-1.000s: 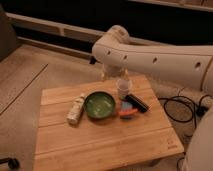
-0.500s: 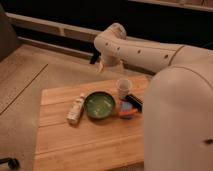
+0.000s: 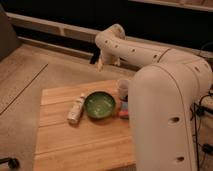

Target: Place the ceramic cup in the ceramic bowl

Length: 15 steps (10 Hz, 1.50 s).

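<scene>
We see the ceramic cup [image 3: 122,86] standing on the wooden table [image 3: 65,145], just behind and to the right of the green ceramic bowl [image 3: 100,105]. The cup is not in the bowl. A white bottle [image 3: 76,110] lies on its side just left of the bowl. A small red and blue thing [image 3: 123,111] sits right of the bowl, partly hidden by the big white arm [image 3: 165,100]. The tool [image 3: 97,59] hangs past the far edge of the table, well away from the cup. The tool is partly open and holds nothing.
</scene>
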Tool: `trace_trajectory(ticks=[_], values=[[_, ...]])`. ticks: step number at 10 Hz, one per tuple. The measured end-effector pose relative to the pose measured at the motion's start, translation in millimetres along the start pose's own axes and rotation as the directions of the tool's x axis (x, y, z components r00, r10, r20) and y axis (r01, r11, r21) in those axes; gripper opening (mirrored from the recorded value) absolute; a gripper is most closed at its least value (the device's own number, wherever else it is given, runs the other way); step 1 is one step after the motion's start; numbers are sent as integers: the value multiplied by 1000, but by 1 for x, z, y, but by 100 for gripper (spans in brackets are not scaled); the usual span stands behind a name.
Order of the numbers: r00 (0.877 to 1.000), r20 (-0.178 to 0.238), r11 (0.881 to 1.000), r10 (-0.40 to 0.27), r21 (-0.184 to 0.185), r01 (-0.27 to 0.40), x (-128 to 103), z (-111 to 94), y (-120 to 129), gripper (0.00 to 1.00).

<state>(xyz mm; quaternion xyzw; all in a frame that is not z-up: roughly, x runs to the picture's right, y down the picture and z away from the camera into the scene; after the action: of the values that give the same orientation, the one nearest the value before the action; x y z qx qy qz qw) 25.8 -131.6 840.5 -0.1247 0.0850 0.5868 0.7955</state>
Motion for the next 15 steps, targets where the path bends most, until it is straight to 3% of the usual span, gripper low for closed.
trace_trajectory(ticks=[2,3,7,8,9,11,13,15], values=[[999,-15,999,32,22,-31,7,1,-6,65],[995,-42,995,87,62,-84,19,5,-15,65],[949,-154,940,276,248,-234,75,29,-43,65],[940,-176,934,291,266,-239,81,36,-41,65],[934,-201,932,296,274,-236,85,46,-34,65],[931,-239,942,276,261,-212,80,67,-15,65],[927,-271,949,258,253,-191,80,84,-8,65],[914,-316,950,254,261,-173,90,100,-11,65]])
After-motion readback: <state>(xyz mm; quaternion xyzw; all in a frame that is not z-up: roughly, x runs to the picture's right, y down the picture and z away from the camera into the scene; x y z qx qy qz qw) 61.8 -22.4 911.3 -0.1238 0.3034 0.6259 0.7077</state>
